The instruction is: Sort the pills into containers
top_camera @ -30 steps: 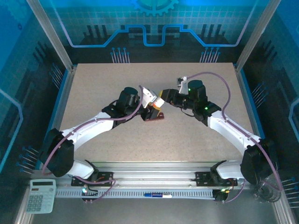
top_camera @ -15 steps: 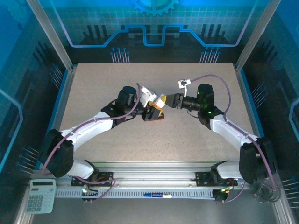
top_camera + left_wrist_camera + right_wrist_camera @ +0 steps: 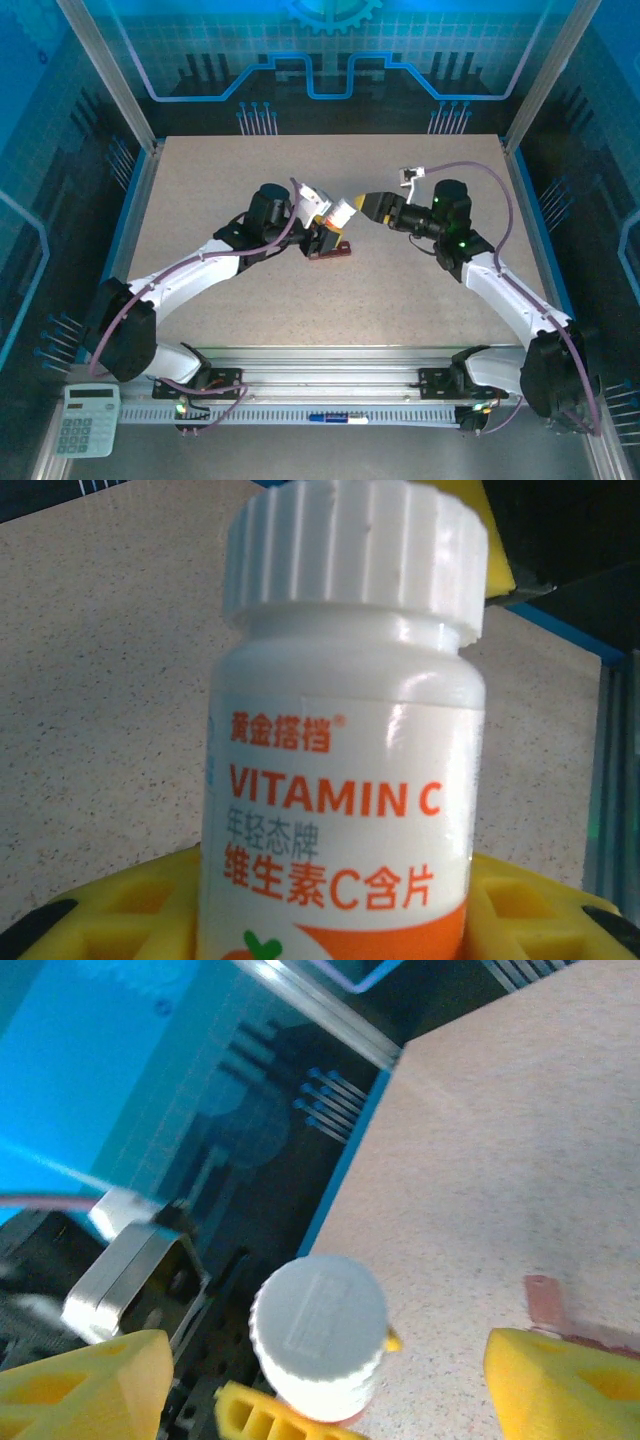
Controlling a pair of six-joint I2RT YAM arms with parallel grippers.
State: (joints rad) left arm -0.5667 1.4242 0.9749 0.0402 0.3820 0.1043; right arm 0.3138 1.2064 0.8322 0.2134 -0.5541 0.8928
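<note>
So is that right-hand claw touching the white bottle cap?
Apart. In the right wrist view the right gripper has its yellow fingers spread wide, with gaps either side of the white cap.

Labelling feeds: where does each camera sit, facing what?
Top external: above, behind the bases, looking down on the table; left arm, right arm show.
Left wrist: on the left arm, facing the vitamin C bottle between its yellow fingers.
Right wrist: on the right arm, facing the bottle's white cap; open yellow fingers show.
Shared: the bottle.
</note>
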